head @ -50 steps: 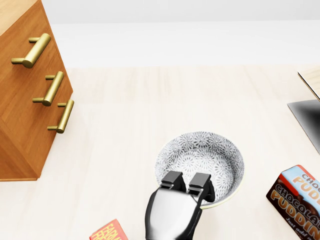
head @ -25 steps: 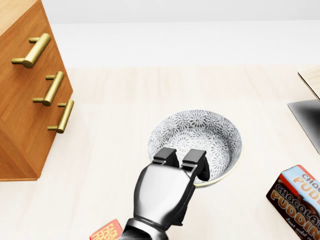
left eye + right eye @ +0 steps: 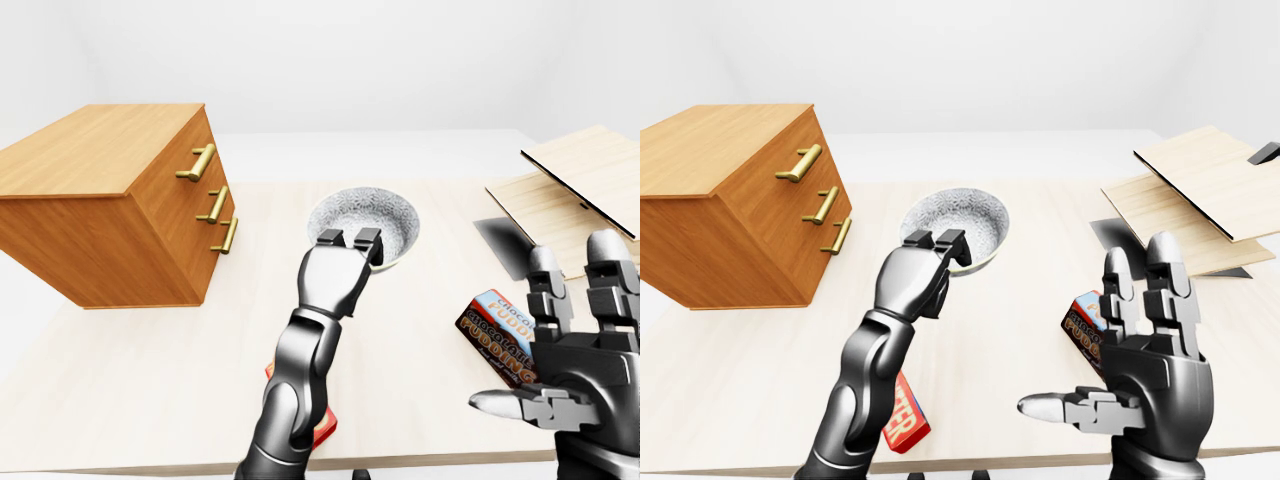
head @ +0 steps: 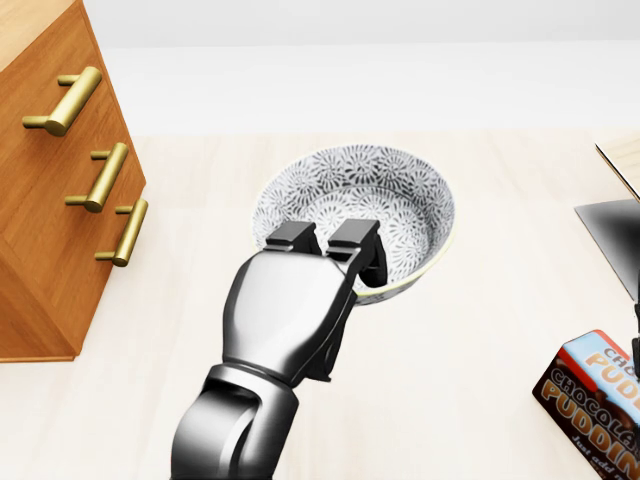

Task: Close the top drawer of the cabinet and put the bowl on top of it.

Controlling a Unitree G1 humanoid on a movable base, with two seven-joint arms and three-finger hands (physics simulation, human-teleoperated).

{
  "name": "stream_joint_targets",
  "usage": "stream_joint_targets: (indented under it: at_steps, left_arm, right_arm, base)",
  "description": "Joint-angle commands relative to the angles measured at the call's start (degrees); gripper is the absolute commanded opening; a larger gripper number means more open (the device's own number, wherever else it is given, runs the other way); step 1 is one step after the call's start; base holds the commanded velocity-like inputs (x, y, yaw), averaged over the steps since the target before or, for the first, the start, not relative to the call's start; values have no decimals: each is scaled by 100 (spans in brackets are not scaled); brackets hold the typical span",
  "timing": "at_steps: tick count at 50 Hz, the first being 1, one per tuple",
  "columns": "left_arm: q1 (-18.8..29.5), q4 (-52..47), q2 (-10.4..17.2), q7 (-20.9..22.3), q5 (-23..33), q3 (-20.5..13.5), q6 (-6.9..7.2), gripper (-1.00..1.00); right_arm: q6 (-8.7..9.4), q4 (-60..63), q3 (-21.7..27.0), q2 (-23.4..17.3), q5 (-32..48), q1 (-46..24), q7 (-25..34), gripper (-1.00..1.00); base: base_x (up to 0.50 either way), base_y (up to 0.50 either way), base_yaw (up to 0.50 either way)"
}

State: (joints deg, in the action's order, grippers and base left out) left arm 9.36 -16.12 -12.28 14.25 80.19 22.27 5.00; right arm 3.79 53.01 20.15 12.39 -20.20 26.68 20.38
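Wall (image 3: 400,60): plain white, above the table in both eye views.
Table (image 3: 420,330): wide, pale wood grain.
Light: soft, even; faint shadows.

Bowl (image 4: 400,195) is showing a grey-white floral pattern. Cabinet (image 3: 90,160) is showing orange-brown wood grain, handles (image 4: 68,100) gleaming brass.

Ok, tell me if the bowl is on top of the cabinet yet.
No, the bowl is beside the cabinet, its rim gripped by fingers of the left hand.
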Motion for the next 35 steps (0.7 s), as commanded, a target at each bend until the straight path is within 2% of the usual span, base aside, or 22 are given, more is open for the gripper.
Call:
stream_joint_targets:
  at_steps: [1, 3, 8, 11, 15, 17, 29, 35]
  left_arm:
    - [559, -245, -25, 450, 587, -472, 0, -100]
    - [626, -275, -26, 539, 616, -516, 0, -100]
    - [816, -475, -20, 819, 760, -649, 0, -100]
    - [976, -465, 46, 877, 707, -818, 0, -100]
    - [1071, -454, 110, 867, 633, -924, 0, -100]
    - [1063, -451, 121, 847, 604, -921, 0, -100]
    - [1849, -366, 537, 1273, 455, -1517, 0, -100]
    - [2313, 42, 817, 1284, 152, -1764, 0, -100]
  right_arm:
    - [121, 639, 310, -886, -681, -299, -946, 100]
    - [121, 694, 221, -1219, -880, -198, -1314, 100]
    - [121, 699, 172, -1498, -1017, -244, -1608, 100]
    - [121, 699, 263, -1433, -957, -469, -1570, 100]
    - [121, 674, 481, -868, -579, -771, -981, 100]
    - [121, 596, 509, -785, -474, -895, -861, 100]
    - [121, 147, 635, -1198, -431, -1713, -1130, 100]
    - [121, 31, 699, -1408, -546, -1939, -1277, 100]
  base:
    - [0, 0, 0]
    - [0, 0, 0]
    - [0, 0, 0]
    - [0, 0, 0]
    - [0, 0, 0]
    - [0, 0, 0]
    - [0, 0, 0]
    - [0, 0, 0]
